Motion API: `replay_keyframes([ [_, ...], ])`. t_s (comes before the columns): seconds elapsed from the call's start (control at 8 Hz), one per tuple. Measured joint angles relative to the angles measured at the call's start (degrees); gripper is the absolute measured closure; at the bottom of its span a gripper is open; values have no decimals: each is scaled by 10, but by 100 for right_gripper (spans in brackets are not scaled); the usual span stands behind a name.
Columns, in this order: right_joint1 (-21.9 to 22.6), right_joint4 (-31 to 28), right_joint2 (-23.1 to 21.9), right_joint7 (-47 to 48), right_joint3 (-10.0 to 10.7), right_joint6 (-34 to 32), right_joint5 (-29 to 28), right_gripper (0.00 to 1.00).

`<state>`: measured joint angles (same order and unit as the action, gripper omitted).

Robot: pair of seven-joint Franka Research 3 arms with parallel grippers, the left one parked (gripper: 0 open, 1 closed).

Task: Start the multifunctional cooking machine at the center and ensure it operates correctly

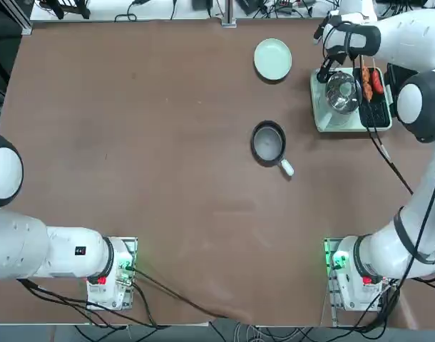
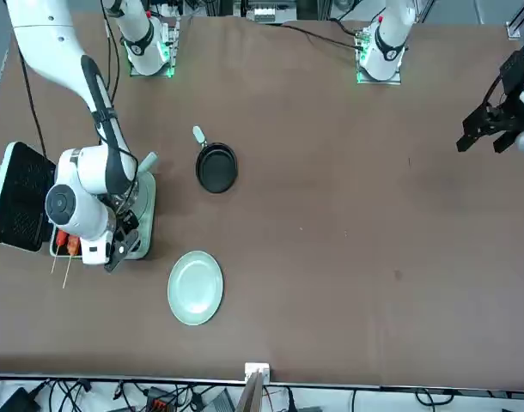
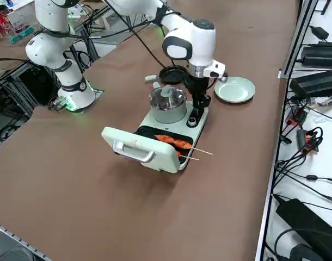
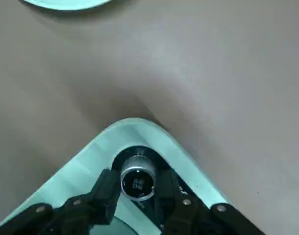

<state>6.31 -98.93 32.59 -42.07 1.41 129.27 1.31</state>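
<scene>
Steel knob (image 4: 137,182) of cooking machine (image 3: 166,136) betw right gripper (image 4: 138,190) fingers.

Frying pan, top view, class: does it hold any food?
No. The frying pan sits empty on the table, while the skewers lie on the cooking machine.

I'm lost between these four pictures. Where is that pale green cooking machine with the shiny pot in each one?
Top view: the cooking machine sits at the upper right, under the right gripper.
Front view: far left, mostly behind the arm.
Right side view: centre, lid open toward the camera.
Right wrist view: only its corner and knob, between the fingers.
Shared landmark: the round green plate beside it.
</scene>
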Motion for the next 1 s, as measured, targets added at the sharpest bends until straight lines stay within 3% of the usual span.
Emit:
replay_keyframes([
  [0.38,-2,-8,1,12,20,-22,-3,6],
  [0.5,-1,-1,1,13,21,-30,-4,0],
  [1.0,-2,53,-11,14,40,-84,-15,0],
])
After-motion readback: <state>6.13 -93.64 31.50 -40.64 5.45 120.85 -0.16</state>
